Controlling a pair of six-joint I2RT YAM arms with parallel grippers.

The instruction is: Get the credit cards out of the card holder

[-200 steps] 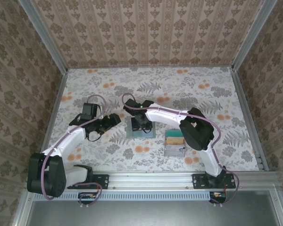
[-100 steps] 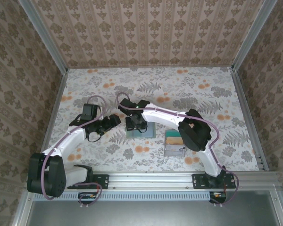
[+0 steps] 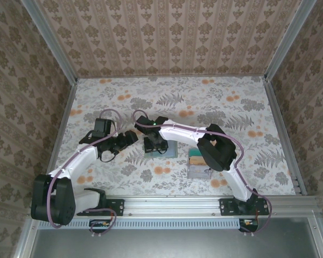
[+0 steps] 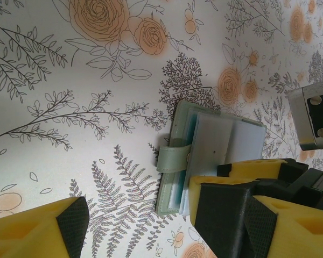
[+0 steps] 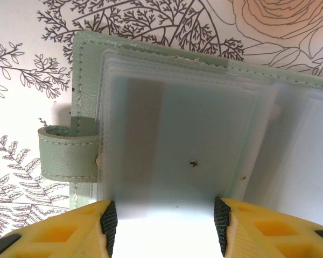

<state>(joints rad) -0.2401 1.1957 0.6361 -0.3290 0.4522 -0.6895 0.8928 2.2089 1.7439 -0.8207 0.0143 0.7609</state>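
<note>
Flowered paper covered the table (image 3: 215, 102), and in its near half, about midway between my two arms, lay the card holder (image 5: 86, 59), flat and opened out. Its pale green cover faced down, with a stack of frosted plastic sleeves (image 5: 194, 134) lying on top. A short green strap (image 5: 67, 153) with a snap stuck out from the edge toward my left arm.

My right pincer (image 5: 166, 228) hung low over the holder, the arm bent across from the right side of the table. Its jaws stood partway apart, with the black pads (image 5: 109, 226) at either side of the topmost sleeve. I could not tell whether those pads were pinching the sleeve or only standing over it, because the plastic between them blurred into white.

My left pincer (image 4: 140, 226) was spread wide and held nothing. It hovered just left of the holder, apart from it and pointing toward it, with bare flowered table between its yellow fingers (image 4: 37, 231). From that wrist I saw the strap and the sleeves, and part of my right pincer sitting over the holder's near side.

To the right of the holder, near it but not touching, stood a grey tray (image 3: 199, 173) with something teal and something tan inside.
</note>
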